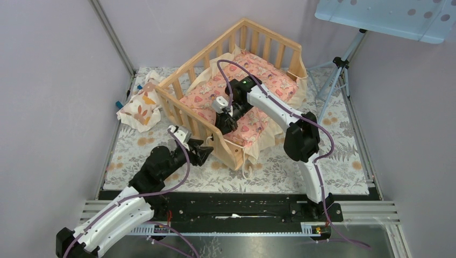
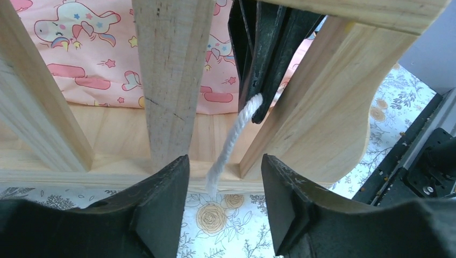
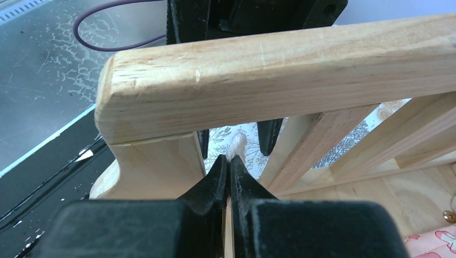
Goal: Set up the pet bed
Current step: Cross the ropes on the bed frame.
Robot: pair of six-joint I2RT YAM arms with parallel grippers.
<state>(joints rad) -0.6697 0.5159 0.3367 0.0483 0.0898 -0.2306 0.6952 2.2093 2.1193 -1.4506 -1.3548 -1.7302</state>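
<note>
White cord (image 2: pixel 231 142) is clamped in my right gripper (image 3: pixel 229 164) and poked out between the bed's (image 1: pixel 199 56) slats. The bed sits mid-mat (image 1: pixel 333 161), cushion (image 1: pixel 258 72) inside. Left gripper (image 2: pixel 225 177) is spread, straddling the cord outside the rail. Looks like a tie handover. Next: close left on the cord, then release right.

The white cord (image 3: pixel 237 144) shows as a clear length reaching out from the closed fingers of the right gripper (image 3: pixel 230 164). The rest is hidden between them and behind the pet bed (image 3: pixel 279 70) rail. Overhead, the cord is thin but can be made out.
</note>
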